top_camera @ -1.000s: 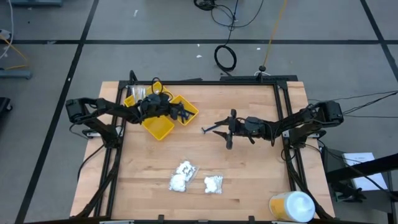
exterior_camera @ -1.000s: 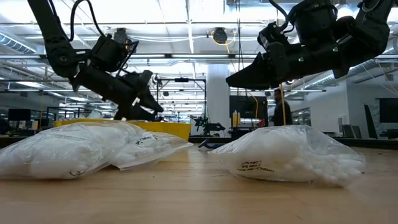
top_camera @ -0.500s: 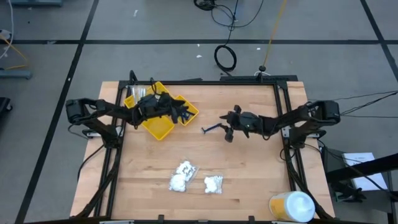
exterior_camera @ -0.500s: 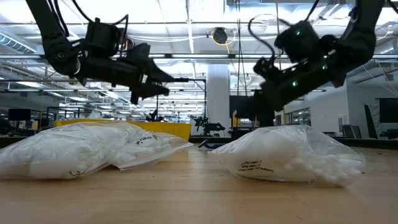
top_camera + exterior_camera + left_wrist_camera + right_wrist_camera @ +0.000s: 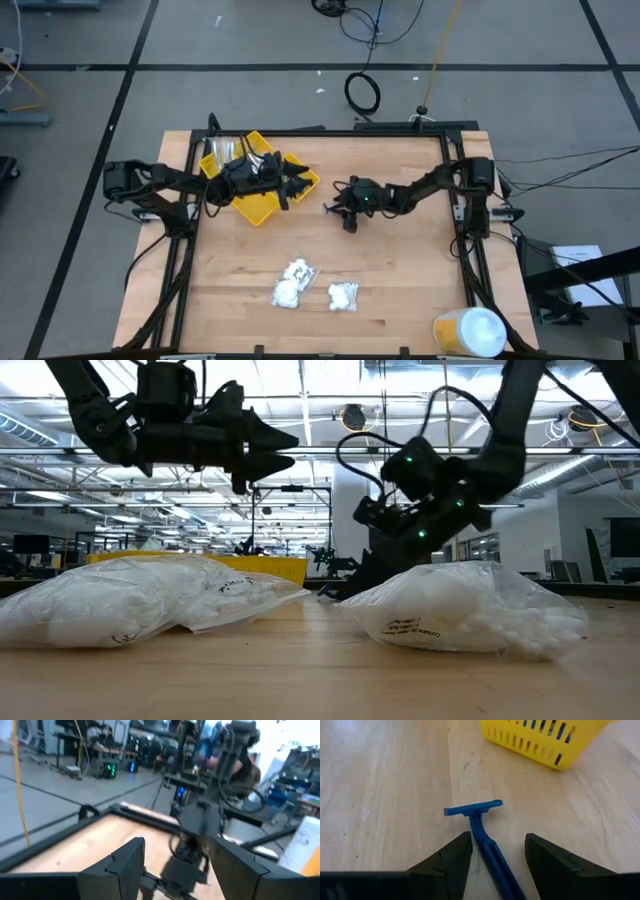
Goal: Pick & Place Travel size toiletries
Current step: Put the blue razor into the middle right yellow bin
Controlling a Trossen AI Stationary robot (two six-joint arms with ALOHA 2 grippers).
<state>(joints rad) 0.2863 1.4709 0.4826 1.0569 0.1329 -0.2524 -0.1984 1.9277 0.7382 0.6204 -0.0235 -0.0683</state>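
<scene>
A dark blue razor (image 5: 472, 810) lies flat on the wooden table (image 5: 400, 260), right of the yellow tray (image 5: 255, 205). My right gripper (image 5: 497, 840) is low over it and open. Its fingers stand on either side of the razor's handle (image 5: 492, 857) with a gap on each side. My left gripper (image 5: 298, 185) hovers open and level above the tray's right part (image 5: 260, 565), with nothing between its fingers (image 5: 125, 865). Two clear bags of white fluffy lumps (image 5: 293, 283) (image 5: 343, 295) rest on the table nearer the front. Clear packets (image 5: 222, 150) stand in the tray's far-left compartment.
A large white-and-yellow round container (image 5: 470, 332) stands at the front right corner. A black frame (image 5: 460, 200) runs along the table's sides and far edge. Bare wood lies between the razor and the bags.
My right gripper has gone down and toward the table's left, tipping its fingers downward, and has come over the razor's handle. My left gripper has risen above the tray and levelled out. The razor and the bags have stayed in place.
</scene>
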